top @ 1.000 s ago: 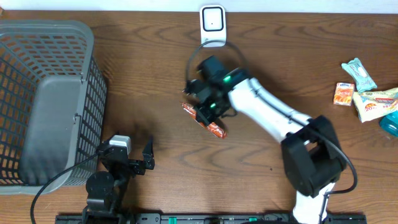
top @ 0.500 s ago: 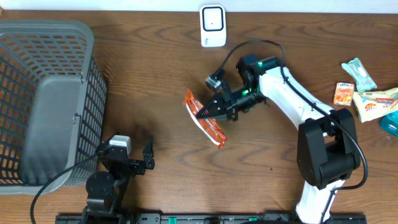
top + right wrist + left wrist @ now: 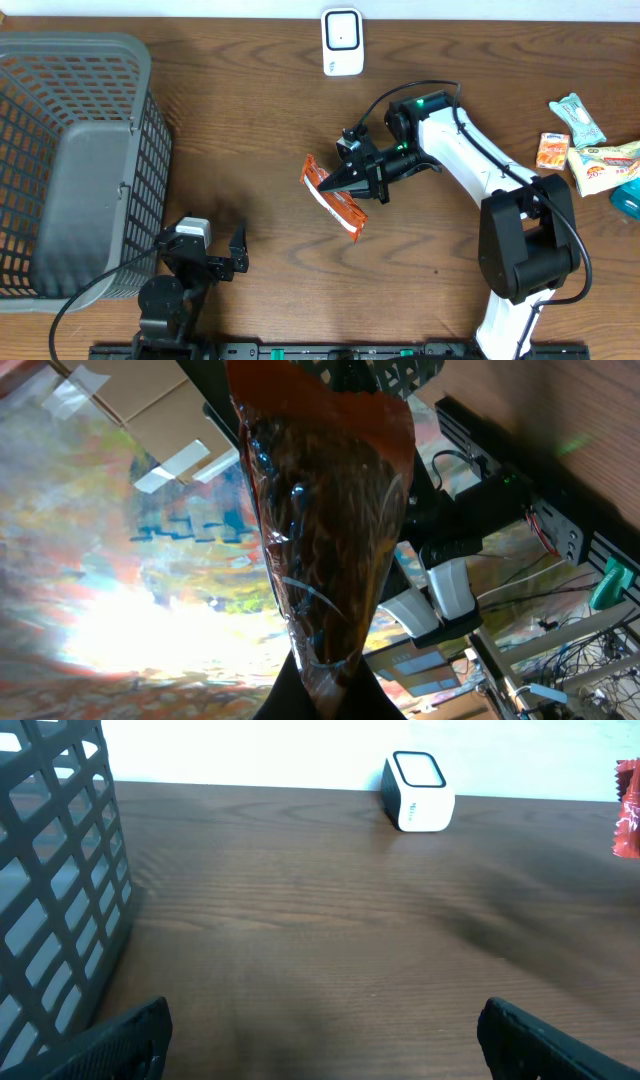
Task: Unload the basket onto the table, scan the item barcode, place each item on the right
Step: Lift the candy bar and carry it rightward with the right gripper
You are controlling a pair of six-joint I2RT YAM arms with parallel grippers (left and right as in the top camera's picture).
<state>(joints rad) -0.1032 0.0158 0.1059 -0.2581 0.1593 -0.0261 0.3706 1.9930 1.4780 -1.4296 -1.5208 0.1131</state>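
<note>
An orange-red snack packet (image 3: pixel 336 203) hangs tilted over the middle of the table, pinched near its middle by my right gripper (image 3: pixel 338 182), which is shut on it and points left. From the right wrist, the packet (image 3: pixel 330 530) rises from the shut jaws of that gripper (image 3: pixel 330 695) and fills the middle of the view. The white scanner (image 3: pixel 342 40) stands at the table's far edge, well behind the packet. The left wrist camera shows the scanner (image 3: pixel 418 805) and a sliver of the packet (image 3: pixel 627 810). My left gripper (image 3: pixel 222 262) rests open and empty near the front edge, fingers (image 3: pixel 120 1040) wide apart.
A grey mesh basket (image 3: pixel 75 160) takes up the left side and shows as a wall (image 3: pixel 50 870) in the left wrist view. Several snack packs (image 3: pixel 590 150) lie at the right edge. The right arm's base stands at the front right.
The right arm has swung out from just in front of the scanner and turned its wrist to point left. The packet has shifted slightly toward the front. The left arm has not moved.
</note>
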